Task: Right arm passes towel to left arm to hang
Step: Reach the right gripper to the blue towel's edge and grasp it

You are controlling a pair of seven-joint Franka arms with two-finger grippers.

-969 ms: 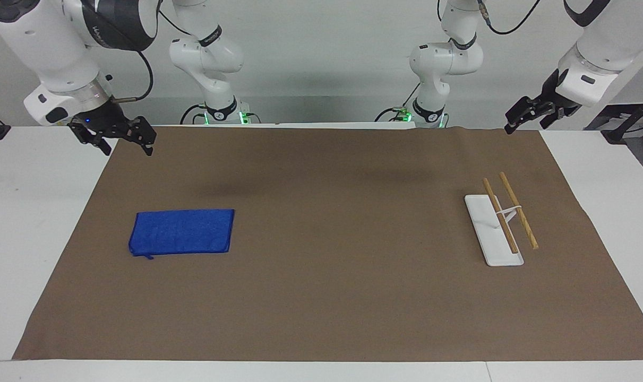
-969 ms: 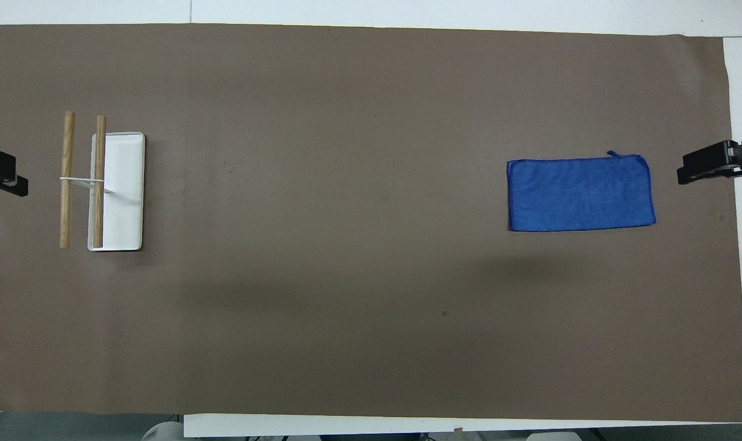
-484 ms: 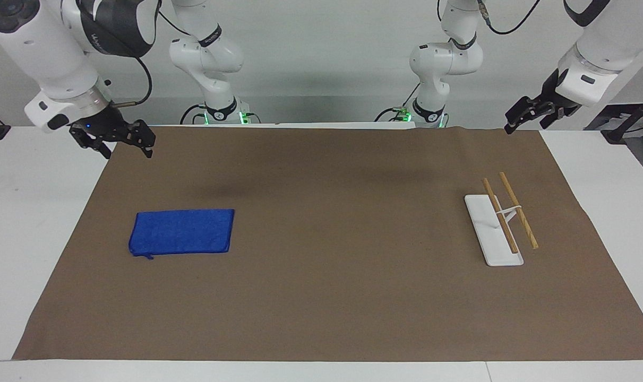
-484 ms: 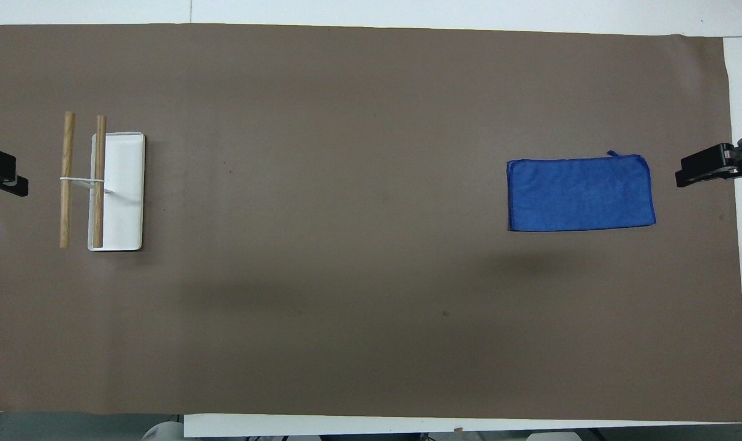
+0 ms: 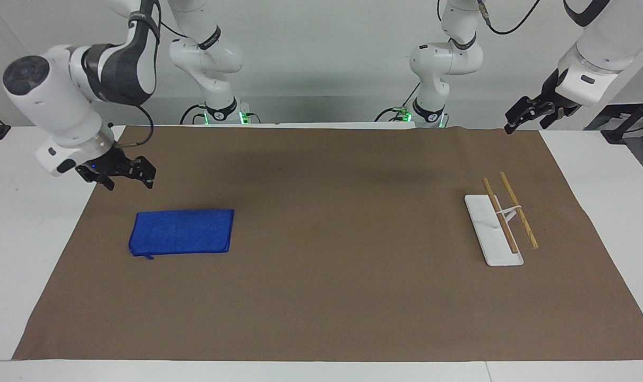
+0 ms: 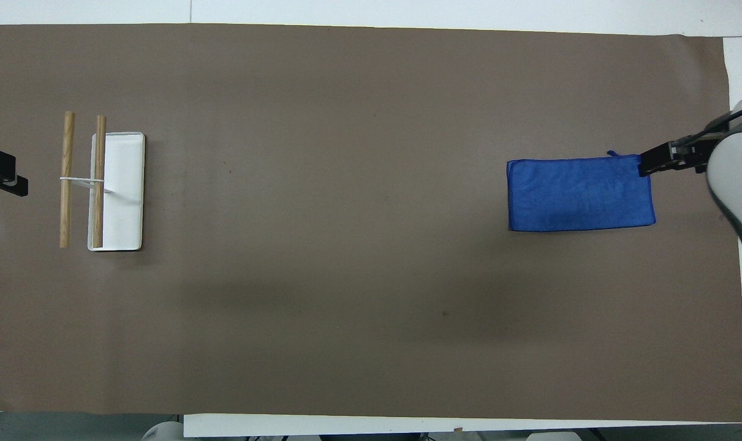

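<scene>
The blue towel (image 5: 182, 232) lies flat and folded on the brown mat toward the right arm's end; it also shows in the overhead view (image 6: 581, 195). My right gripper (image 5: 130, 183), the broad claw with a blue light, is open and empty in the air above the mat, apart from the towel. In the overhead view the right gripper (image 6: 651, 165) covers the towel's end corner. My left gripper (image 5: 514, 123) waits raised over the mat's corner at the left arm's end, and only its tip (image 6: 6, 177) shows from overhead.
A white rack base (image 5: 486, 233) with two wooden rods (image 5: 519, 209) on a white bracket stands toward the left arm's end; it also shows from overhead (image 6: 125, 190). The brown mat (image 5: 332, 276) covers most of the white table.
My right gripper has come down and moved in over the mat toward the towel's end corner. The towel, rack and left arm have not moved.
</scene>
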